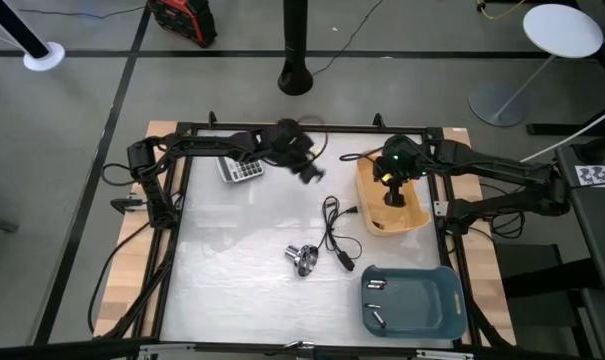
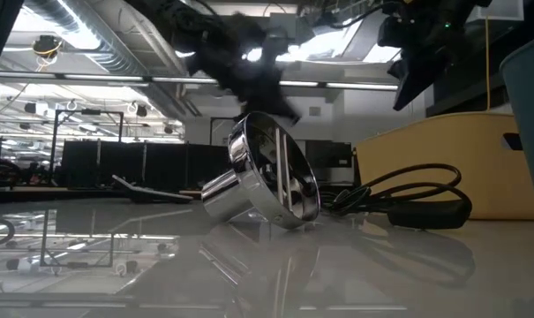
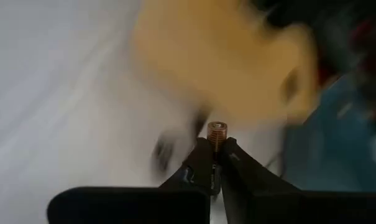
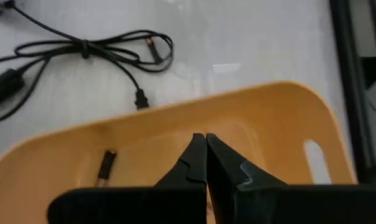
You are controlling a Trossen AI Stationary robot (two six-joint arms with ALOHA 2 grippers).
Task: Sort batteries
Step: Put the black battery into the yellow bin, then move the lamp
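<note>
Left claw carries a battery toward the trays

Our left claw [image 3: 216, 151], pinched on an upright battery [image 3: 217, 132], has the yellow tray [image 1: 414, 219] right of it in the high view; our right claw [image 4: 206, 154], closed and empty, hangs over that tray.

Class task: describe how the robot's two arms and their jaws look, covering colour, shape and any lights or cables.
Both arms are dark, jointed and slim, with black cables alongside. The left gripper and the right gripper each end in two black, tapering, wedge-shaped jaws. A small green light glows on the right wrist.

Left tool [image 3: 216, 151] grips battery [image 3: 217, 132], only copper-coloured end showing. Yellow tray [image 3: 225, 68] and blue bin [image 3: 337, 149] behind smeared by blur. Batteries [image 1: 375, 286] in blue bin too small to size.
</note>
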